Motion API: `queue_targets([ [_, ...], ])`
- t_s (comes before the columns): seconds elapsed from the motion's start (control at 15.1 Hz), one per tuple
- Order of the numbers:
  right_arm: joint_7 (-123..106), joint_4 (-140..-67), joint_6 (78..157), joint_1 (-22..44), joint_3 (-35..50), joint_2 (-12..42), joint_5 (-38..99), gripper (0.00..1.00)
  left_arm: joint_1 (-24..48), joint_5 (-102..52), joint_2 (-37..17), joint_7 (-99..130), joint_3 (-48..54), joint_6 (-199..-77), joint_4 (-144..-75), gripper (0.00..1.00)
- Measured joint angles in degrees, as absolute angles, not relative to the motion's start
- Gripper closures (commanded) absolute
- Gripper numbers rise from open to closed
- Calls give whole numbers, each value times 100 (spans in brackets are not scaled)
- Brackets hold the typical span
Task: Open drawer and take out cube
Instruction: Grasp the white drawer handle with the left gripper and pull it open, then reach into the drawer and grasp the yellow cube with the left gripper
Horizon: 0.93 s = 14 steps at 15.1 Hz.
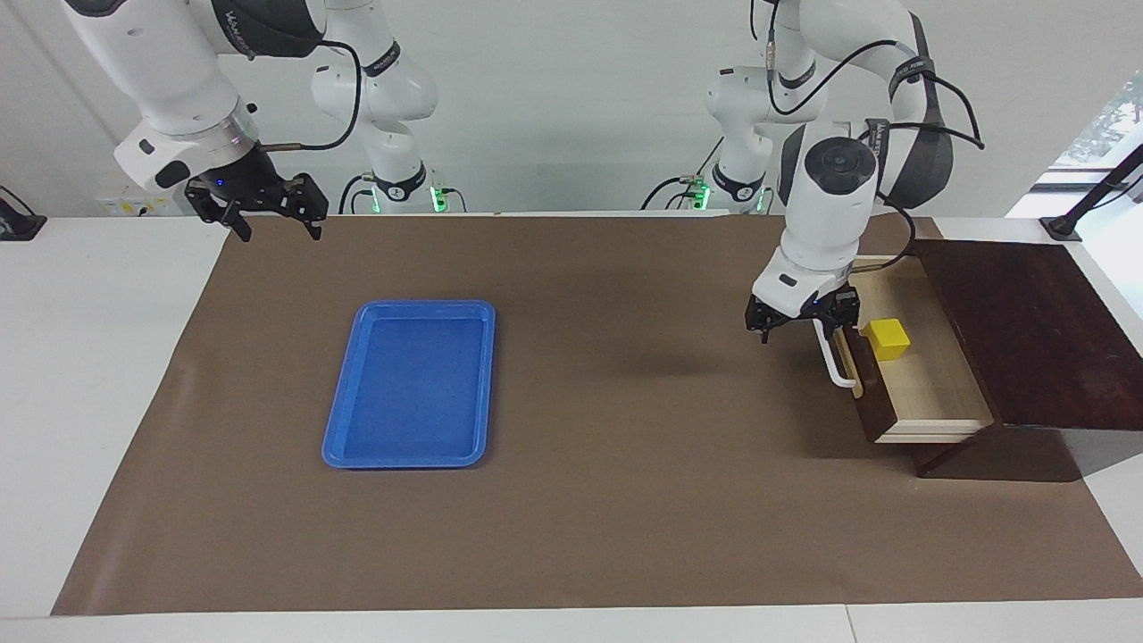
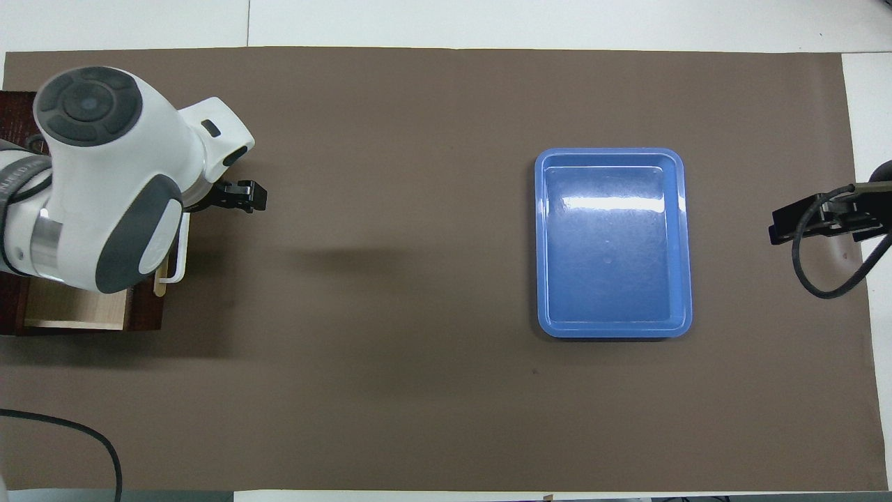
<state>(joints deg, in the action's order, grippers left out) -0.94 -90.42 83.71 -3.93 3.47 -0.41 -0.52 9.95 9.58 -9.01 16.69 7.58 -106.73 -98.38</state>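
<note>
A small bright yellow cube (image 1: 886, 338) sits on the pale wood floor of a pulled-out drawer (image 1: 929, 384), in the half of the drawer nearer to the robots and close to its dark brown front panel. The drawer stands open from a dark wooden box (image 1: 1027, 330) at the left arm's end of the tabletop (image 1: 625, 500), which is covered by a brown mat. A white bar handle (image 1: 832, 361) runs along the outside of the drawer front. The left gripper (image 1: 801, 321) hangs just above that handle, its jaws spread and holding nothing; in the overhead view the arm's bulky white wrist hides most of the drawer and the cube. Well apart from the drawer, toward the right arm's end, a shallow blue plastic tray (image 1: 344, 420) lies flat on the mat. The right gripper (image 1: 272, 219) waits raised over the mat's edge near the right arm's base, its jaws also spread and empty.
</note>
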Motion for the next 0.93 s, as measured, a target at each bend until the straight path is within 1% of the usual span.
queue_targets([
  [0.13, -94, -9042, 8371, -393, 348, -41, -52, 0, 853, 727, -888, 2352, 717, -10586, -9568, 0],
  [0.33, -94, -9042, 8371, -393, 348, -41, -52, 0, 351, 406, -827, 3140, 691, -10550, -9385, 0],
  [0.47, -94, -9042, 8371, -393, 348, -41, -52, 0, -40, 324, -766, 3731, 672, -10527, -9378, 0],
  [0.73, -95, -9042, 8371, -393, 348, -41, -52, 0, -588, 320, -763, 5301, 658, -10504, -9404, 0],
  [0.93, -95, -9042, 8371, -393, 348, -41, -52, 0, -859, 318, -774, 6370, 652, -10498, -9578, 0],
])
